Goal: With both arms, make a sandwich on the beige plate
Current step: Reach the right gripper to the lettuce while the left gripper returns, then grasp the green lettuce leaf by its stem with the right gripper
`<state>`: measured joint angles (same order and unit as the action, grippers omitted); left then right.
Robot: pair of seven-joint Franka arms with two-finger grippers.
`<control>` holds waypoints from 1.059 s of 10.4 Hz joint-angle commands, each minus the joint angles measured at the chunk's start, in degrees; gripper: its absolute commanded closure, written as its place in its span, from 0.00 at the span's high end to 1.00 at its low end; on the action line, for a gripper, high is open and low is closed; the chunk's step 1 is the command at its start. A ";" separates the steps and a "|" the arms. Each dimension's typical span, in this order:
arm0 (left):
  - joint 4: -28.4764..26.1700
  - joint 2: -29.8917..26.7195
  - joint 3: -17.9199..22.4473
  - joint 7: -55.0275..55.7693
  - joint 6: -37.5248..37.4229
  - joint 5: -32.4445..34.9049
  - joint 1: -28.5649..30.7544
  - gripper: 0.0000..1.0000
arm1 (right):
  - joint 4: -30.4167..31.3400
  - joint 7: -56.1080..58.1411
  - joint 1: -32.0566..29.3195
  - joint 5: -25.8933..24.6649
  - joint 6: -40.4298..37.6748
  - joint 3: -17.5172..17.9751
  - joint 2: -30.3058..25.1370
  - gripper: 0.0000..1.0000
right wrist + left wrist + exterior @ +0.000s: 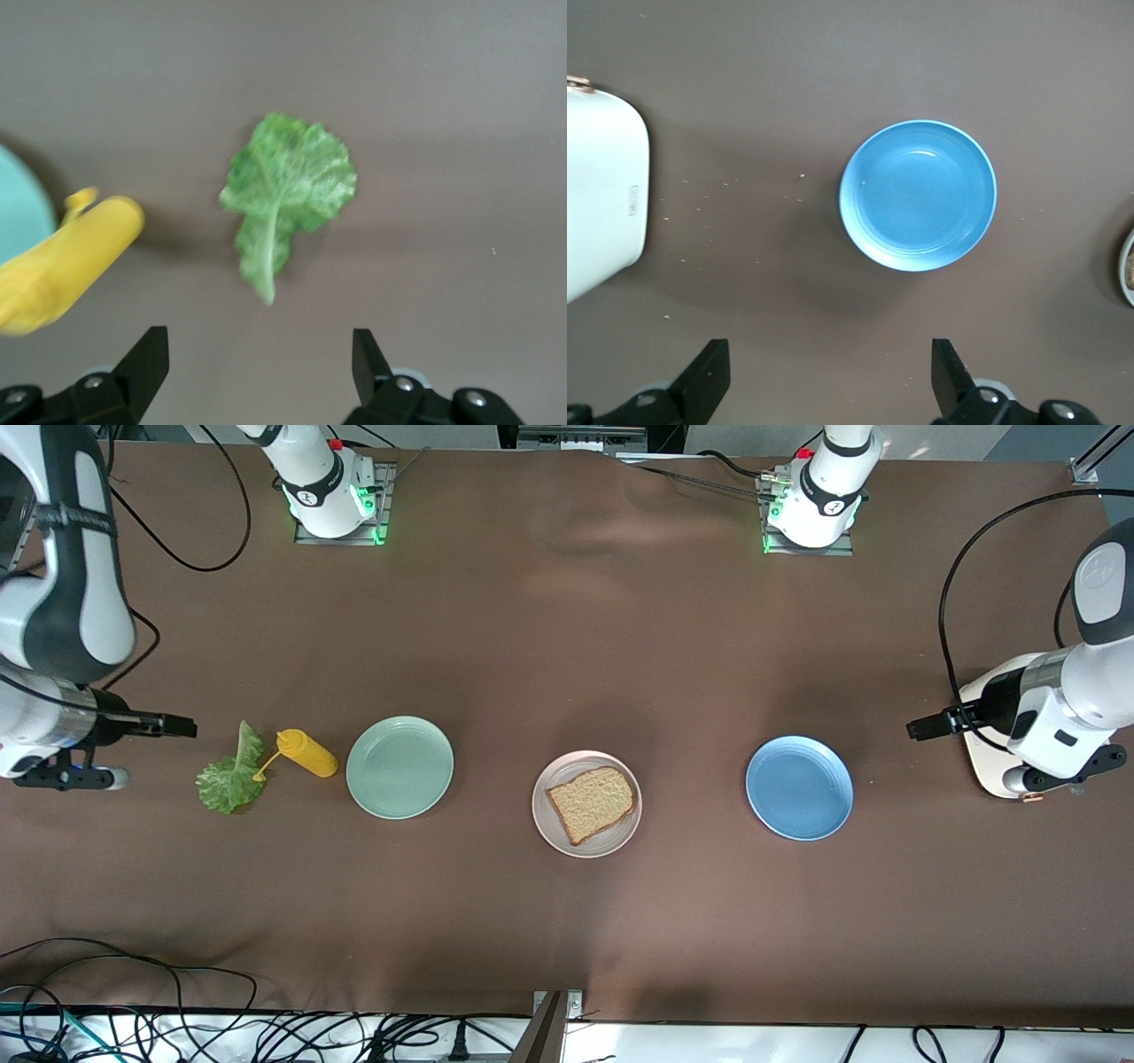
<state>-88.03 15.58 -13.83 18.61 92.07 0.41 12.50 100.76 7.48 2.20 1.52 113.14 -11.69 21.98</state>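
The beige plate (571, 765) sits mid-table with one brown bread slice (592, 803) on it. A second slice is not in view. The green lettuce leaf (232, 775) lies on the cloth toward the right arm's end, and also shows in the right wrist view (285, 190). My right gripper (182, 727) hovers beside the leaf; it is open and empty (260, 363). My left gripper (917, 729) hovers toward the left arm's end of the table, beside the blue plate; it is open and empty (830, 376).
A yellow squeeze bottle (307, 752) lies between the lettuce and an empty mint-green plate (400, 767). An empty blue plate (799, 787) sits toward the left arm's end. A white rounded object (983, 753) lies under the left arm. Cables run along the table's near edge.
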 commanded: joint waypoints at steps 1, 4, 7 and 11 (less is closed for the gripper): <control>-6.16 -5.62 -0.33 -1.47 1.09 2.05 0.07 1.00 | 12.13 -1.05 -0.44 -0.38 15.64 0.18 -0.45 0.94; -13.05 -10.22 -0.33 -1.82 6.72 2.05 0.16 1.00 | 14.55 -4.14 -0.44 -0.03 21.06 0.27 3.67 0.92; -11.47 -9.61 0.03 -3.05 7.07 2.22 1.21 1.00 | 14.46 -5.55 -0.35 0.24 21.24 0.35 7.19 0.81; -9.71 -8.28 0.03 -3.32 6.37 2.04 4.20 1.00 | 13.41 -5.99 -0.26 4.01 20.72 0.53 7.20 0.10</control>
<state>-98.67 7.13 -13.44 16.34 99.01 0.70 16.23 114.67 2.11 2.07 4.23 133.83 -11.46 29.37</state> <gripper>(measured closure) 0.000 0.520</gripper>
